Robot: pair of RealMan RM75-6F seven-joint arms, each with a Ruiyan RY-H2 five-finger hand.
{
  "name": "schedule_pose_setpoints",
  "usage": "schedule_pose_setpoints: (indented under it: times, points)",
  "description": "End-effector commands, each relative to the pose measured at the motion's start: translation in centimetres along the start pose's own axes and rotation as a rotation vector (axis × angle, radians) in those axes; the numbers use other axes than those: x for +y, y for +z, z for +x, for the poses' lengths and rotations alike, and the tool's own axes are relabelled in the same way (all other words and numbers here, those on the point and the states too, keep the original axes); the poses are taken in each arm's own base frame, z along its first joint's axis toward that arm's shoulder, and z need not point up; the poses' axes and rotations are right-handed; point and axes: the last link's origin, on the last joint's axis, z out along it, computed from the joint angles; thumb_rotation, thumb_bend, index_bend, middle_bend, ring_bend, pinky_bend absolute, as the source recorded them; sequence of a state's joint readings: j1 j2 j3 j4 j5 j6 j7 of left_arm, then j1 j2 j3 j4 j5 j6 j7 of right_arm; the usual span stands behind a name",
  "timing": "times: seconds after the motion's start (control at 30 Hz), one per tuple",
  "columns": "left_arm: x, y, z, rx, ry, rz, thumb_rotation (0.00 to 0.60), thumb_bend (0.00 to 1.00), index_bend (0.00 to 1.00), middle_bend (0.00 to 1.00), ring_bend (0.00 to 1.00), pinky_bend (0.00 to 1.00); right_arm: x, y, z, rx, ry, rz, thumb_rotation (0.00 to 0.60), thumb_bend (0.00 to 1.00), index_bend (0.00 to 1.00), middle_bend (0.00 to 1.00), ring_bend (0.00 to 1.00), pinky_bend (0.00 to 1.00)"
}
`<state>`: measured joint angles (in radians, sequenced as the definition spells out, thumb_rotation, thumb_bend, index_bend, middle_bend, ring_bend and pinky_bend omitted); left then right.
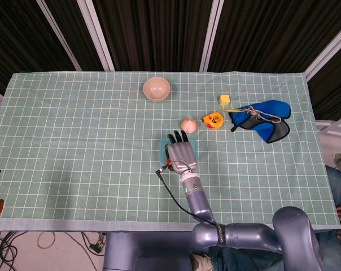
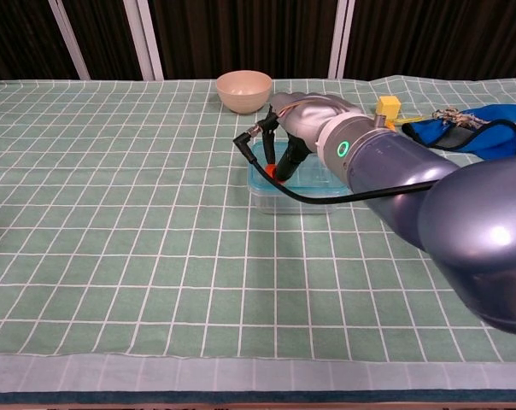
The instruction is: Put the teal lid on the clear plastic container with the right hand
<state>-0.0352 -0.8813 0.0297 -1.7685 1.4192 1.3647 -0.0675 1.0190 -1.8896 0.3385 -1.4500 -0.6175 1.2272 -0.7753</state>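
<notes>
Teal lid [image 2: 313, 181] sits on clear container [image 2: 279, 199] under the right hand [image 1: 180, 152].

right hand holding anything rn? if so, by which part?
Nothing visibly held. The right hand hovers over the teal lid, already on the clear plastic container.

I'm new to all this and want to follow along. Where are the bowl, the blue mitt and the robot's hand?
bowl [image 1: 157, 88], head view, middle of its hollow.
blue mitt [image 1: 267, 121], head view, blue fabric at its middle.
right hand [image 1: 180, 153], head view, back of the hand.
</notes>
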Motion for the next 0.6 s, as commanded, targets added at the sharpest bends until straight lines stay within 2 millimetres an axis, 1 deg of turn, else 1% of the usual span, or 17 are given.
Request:
schedule_pose_setpoints:
  times: [0.03,0.33,0.6]
  points:
    - [0.0,0.0,0.0,0.000,-0.001,0.001,0.600,0.46,0.09,0.00,0.00,0.00,-0.1,0.3,-0.2,-0.003,0.006,-0.004,0.600,0.53,0.63,0.18,0.06,0.00]
    - [0.0,0.0,0.0,-0.004,-0.005,0.002,0.600,0.46,0.09,0.00,0.00,0.00,0.1,0.8,-0.7,-0.007,0.007,-0.014,0.600,0.53,0.64,0.18,0.06,0.00]
    - [-0.1,0.0,0.0,-0.005,-0.009,0.005,0.600,0.46,0.09,0.00,0.00,0.00,-0.1,0.9,-1.3,-0.022,0.014,-0.009,0.600,0.53,0.64,0.18,0.06,0.00]
